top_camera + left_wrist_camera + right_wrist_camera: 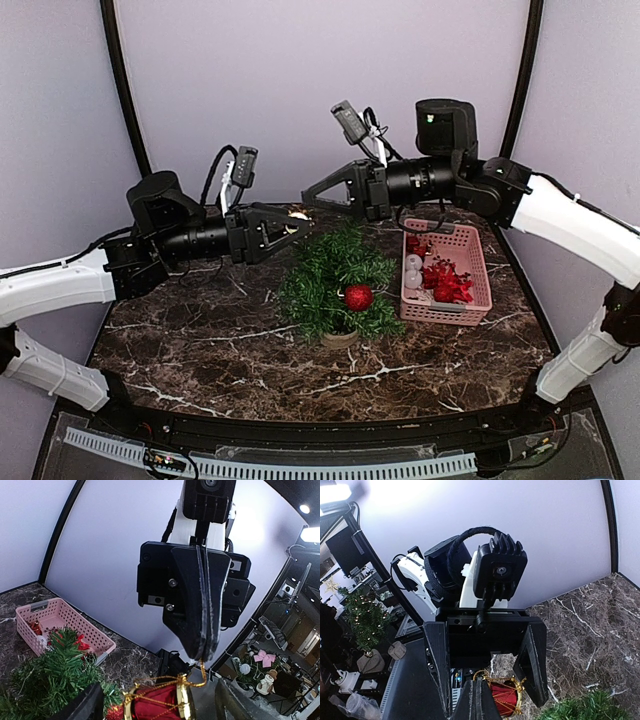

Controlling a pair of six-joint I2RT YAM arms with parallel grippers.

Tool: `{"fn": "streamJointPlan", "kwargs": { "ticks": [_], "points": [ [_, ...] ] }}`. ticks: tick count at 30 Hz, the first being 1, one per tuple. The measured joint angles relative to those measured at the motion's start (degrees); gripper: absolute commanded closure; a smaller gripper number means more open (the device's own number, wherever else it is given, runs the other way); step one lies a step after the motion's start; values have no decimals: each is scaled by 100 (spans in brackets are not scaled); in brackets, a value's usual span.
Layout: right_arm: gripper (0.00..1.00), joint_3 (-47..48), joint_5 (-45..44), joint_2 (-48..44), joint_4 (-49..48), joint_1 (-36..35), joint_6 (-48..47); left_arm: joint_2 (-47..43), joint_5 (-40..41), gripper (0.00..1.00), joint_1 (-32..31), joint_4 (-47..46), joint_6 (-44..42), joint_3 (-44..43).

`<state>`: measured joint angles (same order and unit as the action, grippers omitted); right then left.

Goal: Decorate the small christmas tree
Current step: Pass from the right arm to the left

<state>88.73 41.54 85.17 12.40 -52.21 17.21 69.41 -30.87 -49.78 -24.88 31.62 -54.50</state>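
Near the top of the small christmas tree, mid-table, the right gripper has its jaws pinched shut on the gold loop of a red drum ornament, dangling it between the left gripper's wide-open, empty jaws, seemingly for a handover.

free: table front, left of small christmas tree | obstacle: pink basket close on its right

White arms, black wrists, cables.
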Motion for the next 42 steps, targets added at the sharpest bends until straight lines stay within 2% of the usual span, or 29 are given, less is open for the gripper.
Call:
{"fn": "streamJointPlan", "kwargs": {
  "ticks": [8, 16, 31, 37, 39, 42],
  "points": [
    [100, 20, -44, 85, 7, -4, -44, 109, 7, 39, 0, -42, 103, 0],
    [100, 20, -48, 87, 2, -4, -48, 114, 103, 52, -2, -42, 170, 0],
    [100, -11, -72, 87, -13, -4, -42, -17, 352, 69, 0, -26, 201, 24],
    [100, -107, -153, 66, -42, -4, -42, -83, 400, 71, -2, 92, 197, 24],
    [88, -146, -201, 48, -48, -4, -37, -98, 415, 71, -2, 149, 197, 28],
    [62, -243, -321, -9, -87, -4, -42, -142, 448, 71, 0, 293, 195, 46]
  ]
}}
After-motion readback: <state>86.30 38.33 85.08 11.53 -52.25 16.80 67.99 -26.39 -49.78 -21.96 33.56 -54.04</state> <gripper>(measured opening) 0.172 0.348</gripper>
